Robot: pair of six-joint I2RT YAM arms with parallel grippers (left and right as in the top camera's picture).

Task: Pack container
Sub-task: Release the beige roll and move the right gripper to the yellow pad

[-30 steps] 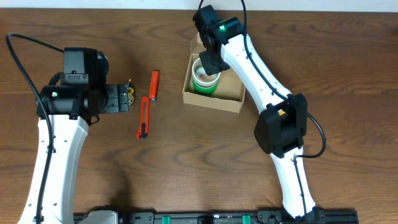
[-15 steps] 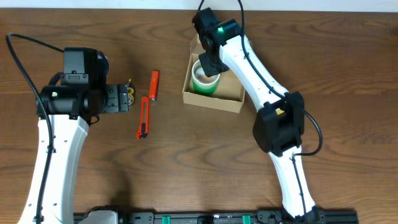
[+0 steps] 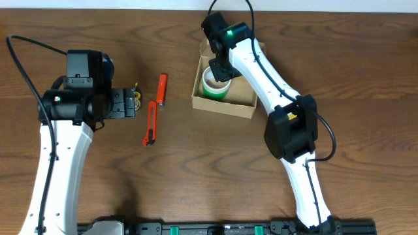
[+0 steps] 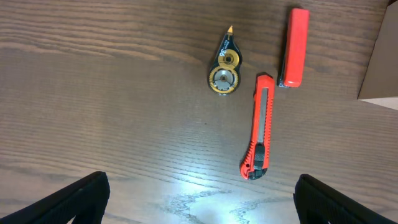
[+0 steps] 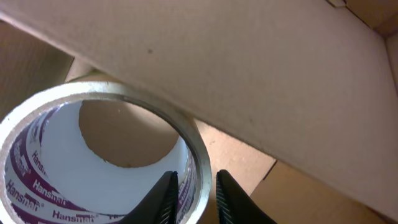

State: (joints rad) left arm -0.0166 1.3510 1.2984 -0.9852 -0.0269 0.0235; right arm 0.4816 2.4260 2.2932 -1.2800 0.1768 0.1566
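**A:** Which step is in hand?

**B:** Setting down, I'd judge. The green tape roll (image 3: 214, 91) lies flat in the left end of the container (image 3: 225, 108), which stands open at the far middle of the table. The right gripper (image 5: 195, 177) is down inside it, one finger in the roll's core and one outside. The jaws stand narrow astride the wall, and I cannot tell whether they pinch it or just clear it.

**A:** And the next move?

**B:** Probably parting clear of the wall, then a straight lift so the roll isn't dragged up. The utility knife (image 4: 259, 127), the orange case (image 4: 295, 46) and the correction roller (image 4: 224, 67) wait left of the container. The left gripper (image 4: 202, 202) hangs over them, spread wide and empty.

**A:** Any writing?

**B:** Purple lettering repeats around the roll's white core and reads roughly "Hansmat". The container's cardboard is unmarked.
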